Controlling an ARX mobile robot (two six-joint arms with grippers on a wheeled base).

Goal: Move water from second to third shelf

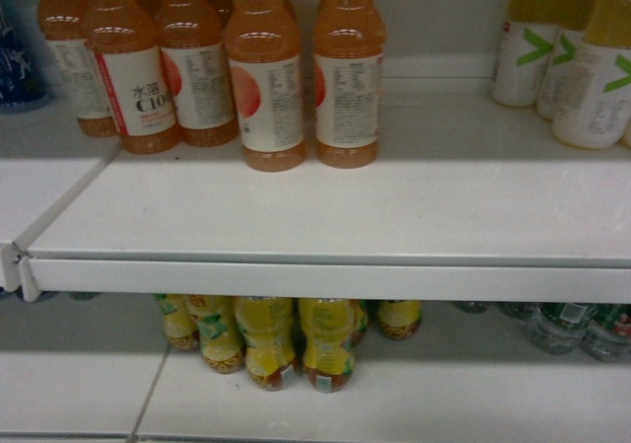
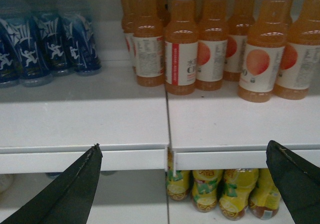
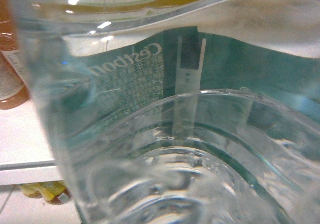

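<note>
The water [image 3: 165, 109], a clear ribbed bottle with a green label, fills the right wrist view. It hangs in front of the white shelf edge [image 3: 25, 166] and rests on no shelf. It hides my right gripper's fingers, which hold it close to the camera. More water bottles [image 1: 577, 327] with green labels stand on the lower shelf at the right. My left gripper [image 2: 184, 145] is open and empty, its black fingers [image 2: 75, 189] spread wide in front of the shelf edge. Neither gripper shows in the head view.
Orange drink bottles [image 1: 264, 68] stand in rows at the back of the upper shelf [image 1: 394, 216], with yellow-green bottles [image 1: 557, 48] to their right. Blue bottles [image 2: 47, 44] stand at the left. Yellow tea bottles [image 1: 268, 342] sit on the lower shelf [image 1: 444, 394].
</note>
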